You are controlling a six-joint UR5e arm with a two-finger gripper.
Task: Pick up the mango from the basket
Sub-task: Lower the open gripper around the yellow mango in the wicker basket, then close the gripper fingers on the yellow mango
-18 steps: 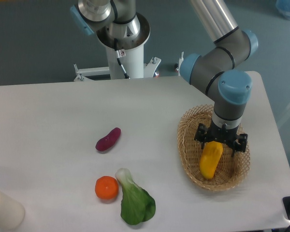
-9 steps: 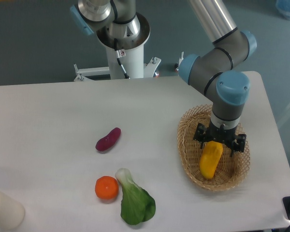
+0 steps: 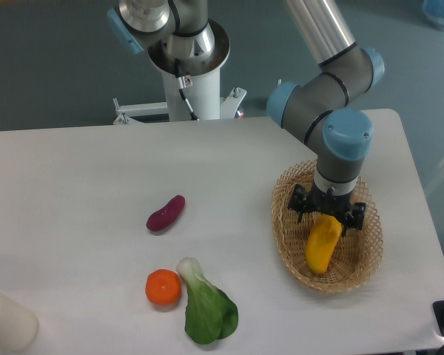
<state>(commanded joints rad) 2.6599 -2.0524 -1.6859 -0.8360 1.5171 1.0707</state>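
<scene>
Gripper (image 3: 326, 217) coming down over wicker basket (image 3: 288, 235), jaws wide open above upper end of mango (image 3: 322, 244), firm closure still to come; advisable to confirm squeeze on the smooth fruit, then lift straight up, clear of basket rim just beyond.

The arm is a chain of thick grey cylindrical joints (image 3: 320, 111), each closed by a round light-blue cap (image 3: 347, 134), joined by a bright silver tube (image 3: 319, 24) running off toward 12 o'clock. The gripper (image 3: 328, 218) is black and blocky, with small holes in its side plates. The white pedestal base (image 3: 190, 70) carries a metal collar and a thin black cable (image 3: 186, 98).
</scene>
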